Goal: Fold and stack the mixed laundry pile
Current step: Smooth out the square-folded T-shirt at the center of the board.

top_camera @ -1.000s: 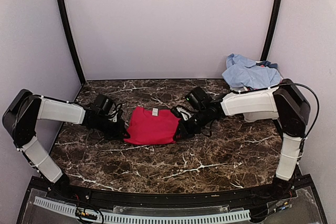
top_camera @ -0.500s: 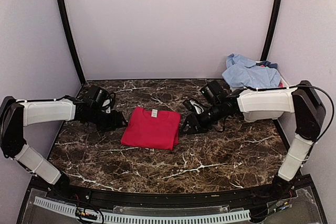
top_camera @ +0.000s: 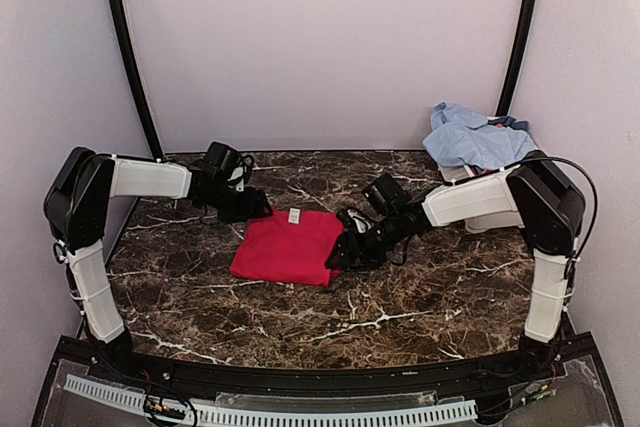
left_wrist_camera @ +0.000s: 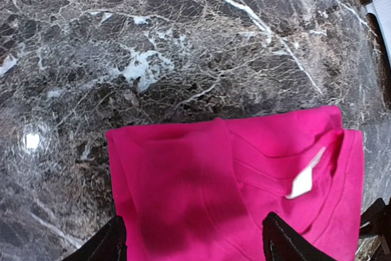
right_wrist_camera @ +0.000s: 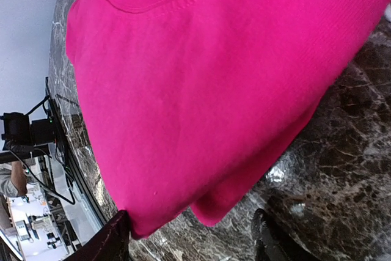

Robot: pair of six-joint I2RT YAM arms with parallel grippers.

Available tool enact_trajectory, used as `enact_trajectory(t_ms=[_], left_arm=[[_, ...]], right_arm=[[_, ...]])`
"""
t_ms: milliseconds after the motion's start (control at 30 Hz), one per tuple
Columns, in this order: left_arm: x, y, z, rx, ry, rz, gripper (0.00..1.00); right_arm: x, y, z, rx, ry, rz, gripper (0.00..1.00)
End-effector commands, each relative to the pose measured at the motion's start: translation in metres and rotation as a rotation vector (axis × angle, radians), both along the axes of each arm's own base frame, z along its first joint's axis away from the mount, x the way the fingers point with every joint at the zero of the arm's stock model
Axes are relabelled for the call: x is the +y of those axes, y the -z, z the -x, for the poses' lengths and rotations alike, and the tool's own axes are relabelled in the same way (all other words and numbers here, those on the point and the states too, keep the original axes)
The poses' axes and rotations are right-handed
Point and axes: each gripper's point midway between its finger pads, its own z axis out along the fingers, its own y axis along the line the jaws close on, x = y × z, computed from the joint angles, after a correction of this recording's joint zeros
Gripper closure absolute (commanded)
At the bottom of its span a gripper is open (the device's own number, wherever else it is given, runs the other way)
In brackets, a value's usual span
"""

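Note:
A folded pink-red shirt (top_camera: 290, 245) lies flat mid-table with its white neck label (top_camera: 296, 214) facing up. My left gripper (top_camera: 257, 210) is open at the shirt's far left corner, and in the left wrist view its fingers straddle the shirt (left_wrist_camera: 232, 181) there without pinching it. My right gripper (top_camera: 336, 255) is open at the near right edge, with the shirt's folded corner (right_wrist_camera: 238, 209) lying between its fingertips. The rest of the laundry pile sits at the back right: a light-blue shirt (top_camera: 470, 139) over a darker blue piece (top_camera: 512, 122).
The pile rests on a white tub (top_camera: 453, 173) against the right wall, partly hidden behind my right arm. Dark marble tabletop (top_camera: 420, 297) shows around the shirt. Black frame posts (top_camera: 130, 57) stand at the back corners.
Both grippers opened and let go of the shirt's side edges. The left one moved to the far left corner. The right one drew back, then returned to the near right edge.

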Motion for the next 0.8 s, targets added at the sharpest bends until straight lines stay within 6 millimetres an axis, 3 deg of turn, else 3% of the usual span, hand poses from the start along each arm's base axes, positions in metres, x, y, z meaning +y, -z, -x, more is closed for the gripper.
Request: enact_trajectory(t_ms=[0,133,200,300,333,433,500,567,600,667,700,767], left_arm=[[0.002,0.011,-0.021,-0.017,-0.02,-0.023,0.26],[0.013,0.033,-0.03,0.027,-0.073,-0.03,0.41],[0.023,0.04,-0.033,0.046,-0.116,-0.026,0.6],[0.036,0.046,-0.037,0.065,-0.152,-0.018,0.78],[0.039,0.048,-0.038,0.071,-0.159,-0.019,0.85],[0.045,0.049,-0.04,0.087,-0.176,-0.007,0.89],[0.045,0.048,-0.04,0.092,-0.175,-0.004,0.86],[0.045,0.045,-0.04,0.091,-0.175,-0.003,0.7],[0.046,0.039,-0.038,0.09,-0.177,-0.004,0.55],[0.05,0.02,-0.035,0.056,-0.184,-0.004,0.39],[0.052,0.012,-0.034,0.035,-0.185,-0.012,0.35],[0.053,-0.016,-0.027,-0.023,-0.169,-0.006,0.29]], right_arm=[[0.02,0.012,-0.004,0.003,0.011,-0.027,0.4],[0.014,0.038,-0.005,0.02,0.024,0.031,0.65],[0.009,0.044,-0.005,0.024,0.028,0.047,0.79],[0.002,0.049,-0.005,0.025,0.031,0.064,1.0],[-0.002,0.05,-0.007,0.022,0.034,0.073,1.0],[-0.013,0.05,-0.015,0.004,0.054,0.094,1.0],[-0.017,0.047,-0.021,-0.01,0.061,0.099,1.0],[-0.019,0.041,-0.028,-0.028,0.064,0.102,1.0],[-0.019,0.037,-0.03,-0.039,0.06,0.099,1.0],[-0.017,0.024,-0.033,-0.063,0.05,0.087,0.72],[-0.016,0.017,-0.034,-0.073,0.048,0.079,0.61],[-0.015,0.0,-0.034,-0.098,0.043,0.055,0.45]])
